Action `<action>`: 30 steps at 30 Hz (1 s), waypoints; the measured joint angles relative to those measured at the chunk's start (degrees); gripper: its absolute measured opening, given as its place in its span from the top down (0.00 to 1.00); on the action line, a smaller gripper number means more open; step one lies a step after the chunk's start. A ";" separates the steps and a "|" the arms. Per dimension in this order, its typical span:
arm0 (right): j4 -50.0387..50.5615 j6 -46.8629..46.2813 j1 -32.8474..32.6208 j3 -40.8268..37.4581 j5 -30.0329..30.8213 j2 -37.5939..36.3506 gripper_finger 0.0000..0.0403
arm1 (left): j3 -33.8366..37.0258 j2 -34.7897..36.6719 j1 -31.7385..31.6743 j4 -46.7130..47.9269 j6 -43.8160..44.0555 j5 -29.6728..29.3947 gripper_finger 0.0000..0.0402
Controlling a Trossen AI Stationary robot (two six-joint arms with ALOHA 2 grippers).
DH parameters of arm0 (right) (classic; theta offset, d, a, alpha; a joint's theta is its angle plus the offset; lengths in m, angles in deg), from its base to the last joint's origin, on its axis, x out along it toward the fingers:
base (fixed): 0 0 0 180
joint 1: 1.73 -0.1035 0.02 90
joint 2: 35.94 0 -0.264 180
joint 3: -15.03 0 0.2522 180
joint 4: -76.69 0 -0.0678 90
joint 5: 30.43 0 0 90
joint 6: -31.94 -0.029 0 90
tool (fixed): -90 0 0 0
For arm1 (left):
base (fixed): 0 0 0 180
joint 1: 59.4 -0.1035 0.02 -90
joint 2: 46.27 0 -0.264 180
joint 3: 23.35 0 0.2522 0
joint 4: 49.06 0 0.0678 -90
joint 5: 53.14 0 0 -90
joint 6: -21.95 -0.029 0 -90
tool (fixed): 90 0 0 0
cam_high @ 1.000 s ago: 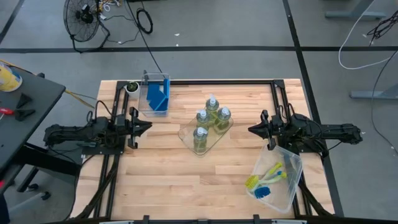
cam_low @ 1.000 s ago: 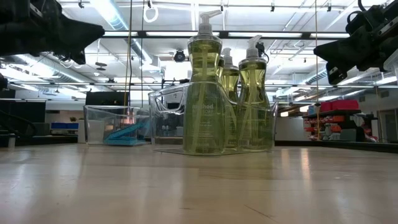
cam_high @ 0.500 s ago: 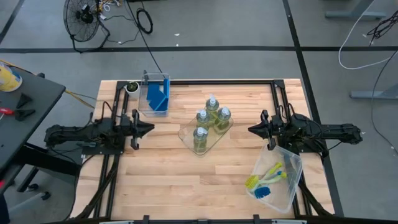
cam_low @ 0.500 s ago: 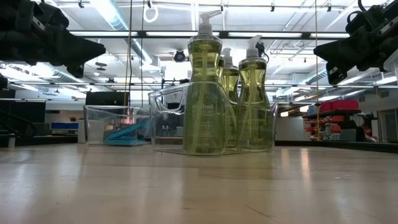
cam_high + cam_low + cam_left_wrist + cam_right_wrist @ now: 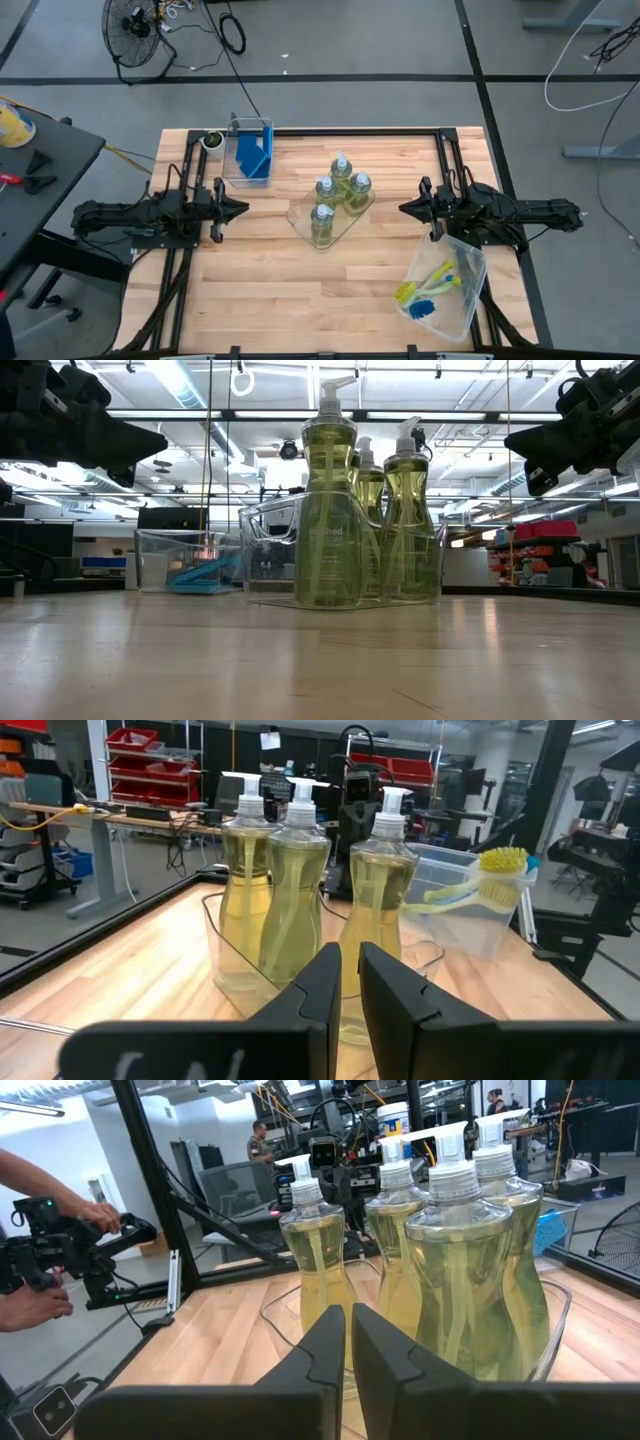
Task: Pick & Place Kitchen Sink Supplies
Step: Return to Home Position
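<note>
Four clear waisted bottles (image 5: 322, 222) stand mid-way on the plank counter (image 5: 250, 290). The left pincer (image 5: 240, 205) is slightly open and the right pincer (image 5: 403, 208) is pressed together.

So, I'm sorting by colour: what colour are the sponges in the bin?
The sponges are blue; the high view shows them best.

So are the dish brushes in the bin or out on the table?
In. The dish brushes lie together inside the clear bin; none shows outside its walls in the high view.
</note>
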 joint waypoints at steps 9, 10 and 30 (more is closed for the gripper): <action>0.01 0.00 -0.01 0.00 0.00 -0.01 0.93 | 0.09 0.02 0.00 -1.03 0.02 0.02 0.89; -0.02 0.00 0.00 0.00 0.00 0.00 0.93 | 0.09 0.02 0.00 -1.09 0.02 0.02 0.89; -0.01 0.01 -0.01 0.00 -0.01 0.00 0.93 | 0.11 -0.24 0.00 -1.75 0.21 0.02 0.89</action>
